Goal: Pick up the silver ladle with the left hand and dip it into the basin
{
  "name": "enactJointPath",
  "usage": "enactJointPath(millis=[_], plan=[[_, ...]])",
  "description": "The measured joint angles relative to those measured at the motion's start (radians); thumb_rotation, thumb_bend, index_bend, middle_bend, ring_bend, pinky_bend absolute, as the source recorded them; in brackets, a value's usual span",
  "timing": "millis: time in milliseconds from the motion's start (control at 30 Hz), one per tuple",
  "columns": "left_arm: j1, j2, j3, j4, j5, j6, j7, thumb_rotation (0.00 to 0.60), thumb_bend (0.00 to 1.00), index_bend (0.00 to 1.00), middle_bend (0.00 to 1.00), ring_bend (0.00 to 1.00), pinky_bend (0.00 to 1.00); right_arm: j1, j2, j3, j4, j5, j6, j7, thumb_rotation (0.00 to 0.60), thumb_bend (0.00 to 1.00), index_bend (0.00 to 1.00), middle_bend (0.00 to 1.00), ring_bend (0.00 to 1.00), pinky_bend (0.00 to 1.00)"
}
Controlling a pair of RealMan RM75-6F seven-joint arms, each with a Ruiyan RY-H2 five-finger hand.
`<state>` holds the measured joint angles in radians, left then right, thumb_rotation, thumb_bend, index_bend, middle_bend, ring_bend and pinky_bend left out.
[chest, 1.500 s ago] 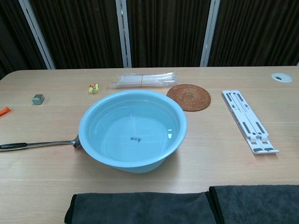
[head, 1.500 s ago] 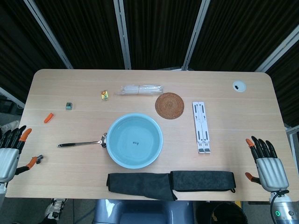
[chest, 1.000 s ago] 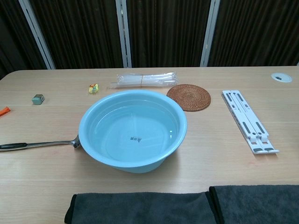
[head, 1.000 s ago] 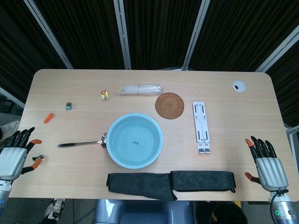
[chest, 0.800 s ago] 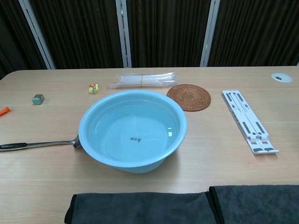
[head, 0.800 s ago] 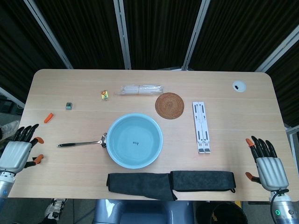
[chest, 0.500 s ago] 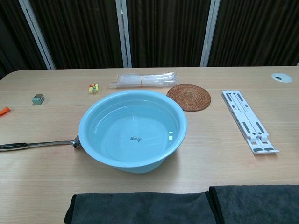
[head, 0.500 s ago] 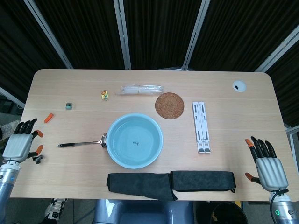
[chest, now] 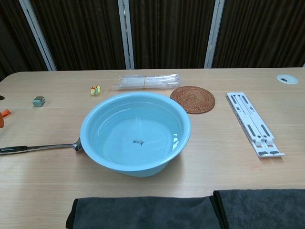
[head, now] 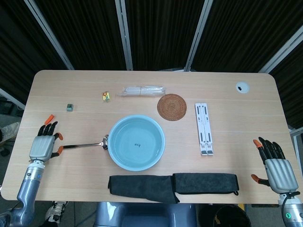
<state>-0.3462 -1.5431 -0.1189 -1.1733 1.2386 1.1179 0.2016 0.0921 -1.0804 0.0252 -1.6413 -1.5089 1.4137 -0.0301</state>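
The silver ladle point(head: 83, 144) lies flat on the table, its black-tipped handle pointing left and its bowl end against the left rim of the light blue basin point(head: 137, 116). The basin holds clear water. My left hand point(head: 42, 145) hovers at the table's left edge, fingers spread and pointing away, right beside the handle's end and holding nothing. Over the table's front right corner my right hand point(head: 277, 169) is open and empty. In the chest view the ladle point(chest: 43, 147) runs off the left edge and its bowl is hidden behind the basin point(chest: 124, 167).
A small orange piece point(head: 49, 118) lies just past my left fingertips. Farther back are a grey-green block point(head: 69, 107), a yellow item point(head: 106, 96), a clear plastic packet point(head: 142, 90), a woven coaster point(head: 172, 107) and a white folding stand point(head: 204, 128). Dark cloths point(head: 173, 184) line the front edge.
My left hand has come down from off the front left corner and moved right, onto the table beside the ladle's handle end. The right hand barely moved. The ladle and basin stayed put.
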Motion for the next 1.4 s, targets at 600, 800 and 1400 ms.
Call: enactJointPath(millis=[600, 800, 1400], plan=[[-0.048, -0.169, -0.015, 0.172, -0.052, -0.067, 0.044, 0.569, 0.40, 0.42, 0.00, 0.00, 0.00, -0.010, 0.047, 0.007, 0.021, 0.004, 0.013, 0.122, 0.600, 0.00, 0.00, 0.00, 0.00, 0.00], [-0.063, -0.196, -0.015, 0.201, -0.047, -0.096, 0.003, 0.566, 0.39, 0.42, 0.00, 0.00, 0.00, -0.009, 0.049, 0.013, 0.025, 0.015, 0.009, 0.127, 0.600, 0.00, 0.00, 0.00, 0.00, 0.00], [-0.084, -0.218, -0.007, 0.206, -0.032, -0.139, -0.048, 0.568, 0.40, 0.43, 0.00, 0.00, 0.00, -0.014, 0.054, 0.020, 0.027, 0.023, 0.017, 0.141, 0.600, 0.00, 0.00, 0.00, 0.00, 0.00]])
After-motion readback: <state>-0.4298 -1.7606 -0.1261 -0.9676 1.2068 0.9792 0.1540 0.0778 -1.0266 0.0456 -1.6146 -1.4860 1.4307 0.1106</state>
